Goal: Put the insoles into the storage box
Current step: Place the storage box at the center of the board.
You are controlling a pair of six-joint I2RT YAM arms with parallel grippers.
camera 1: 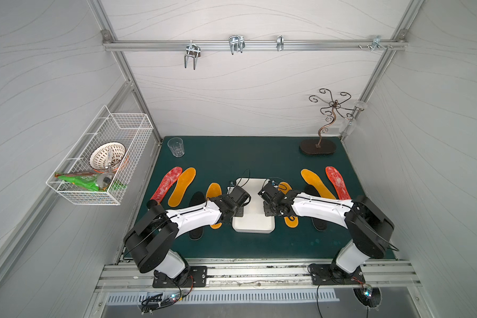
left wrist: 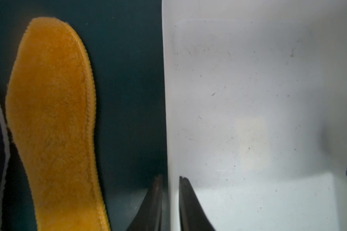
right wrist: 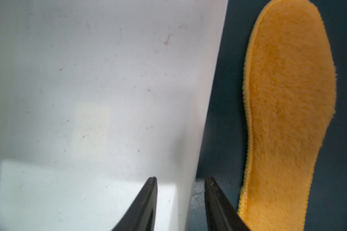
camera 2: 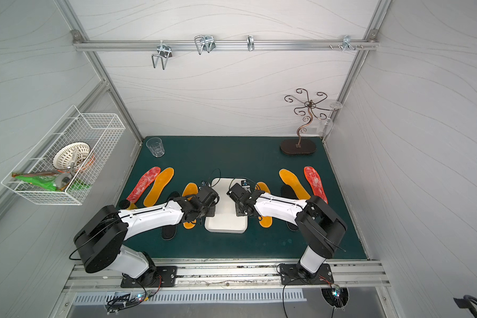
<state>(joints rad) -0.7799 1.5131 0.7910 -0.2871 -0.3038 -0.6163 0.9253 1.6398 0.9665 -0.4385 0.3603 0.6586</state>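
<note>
In both top views I am looking at eight insoles lying flat on the dark green table, four to each side of the storage box. I am counting four orange-yellow, two black insoles and two red insoles mottled with white, all thin and foot-shaped. The storage box is sitting mid-table, a shallow white plastic tray with rounded corners. Every insole is lying outside it.

In the left wrist view the left end effector is straddling the box's long wall. Its dark tapered fingers are standing only slightly apart with the rim between them, and I am not able to tell whether they are pinching it. The tray floor is showing smooth and faintly speckled. A fleecy orange-yellow insole with a stitched edge is lying near the box.

In the right wrist view the right end effector is standing clearly parted across the opposite wall, gripping nothing. Another fleecy insole is lying just beside the box.
</note>
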